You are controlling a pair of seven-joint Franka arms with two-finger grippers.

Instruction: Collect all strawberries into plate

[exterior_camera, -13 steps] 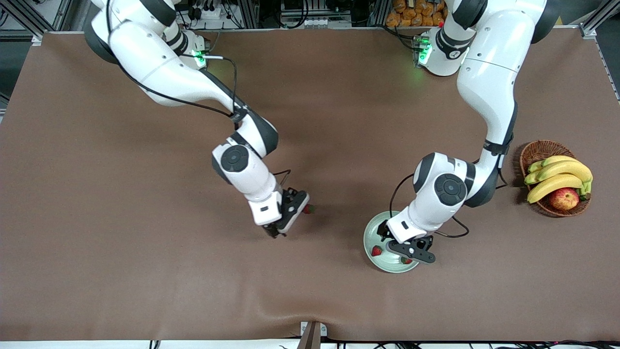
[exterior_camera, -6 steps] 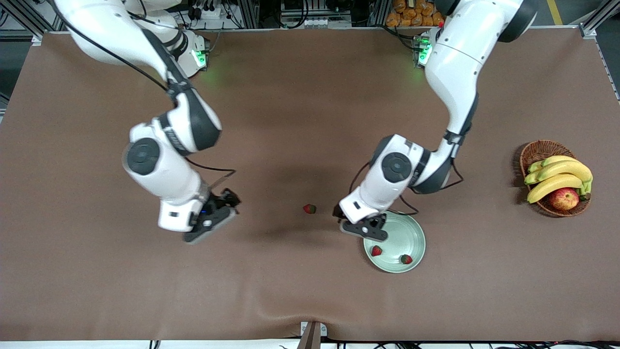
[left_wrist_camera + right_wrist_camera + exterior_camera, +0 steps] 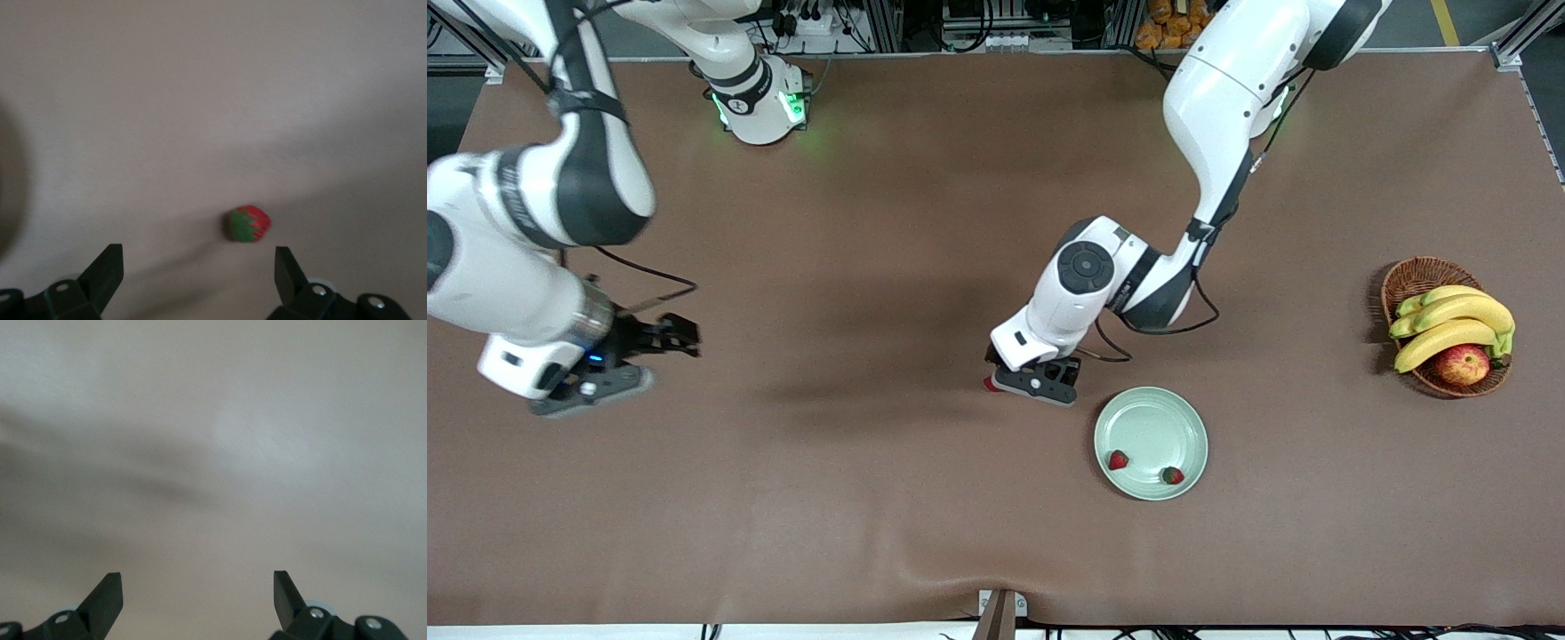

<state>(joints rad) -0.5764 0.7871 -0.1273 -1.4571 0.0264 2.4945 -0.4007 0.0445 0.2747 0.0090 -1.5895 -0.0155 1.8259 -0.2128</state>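
Note:
The pale green plate (image 3: 1152,425) holds two strawberries (image 3: 1118,460), the second (image 3: 1172,476) near its rim closest to the front camera. A third strawberry (image 3: 989,384) lies on the brown cloth beside the plate, toward the right arm's end, mostly covered by the left hand. In the left wrist view this strawberry (image 3: 250,223) sits just ahead of the wide-apart fingers. My left gripper (image 3: 1021,384) (image 3: 198,267) hangs open low over it, holding nothing. My right gripper (image 3: 680,336) (image 3: 197,587) is open and empty over bare cloth near the right arm's end of the table.
A brown wicker basket (image 3: 1405,277) with bananas (image 3: 1449,322) and an apple (image 3: 1462,364) stands near the left arm's end of the table. A brown cloth (image 3: 925,498) covers the whole table.
The right arm swung away from the loose strawberry toward its own end of the table. The left gripper moved off the plate to over that strawberry. Both stayed open.

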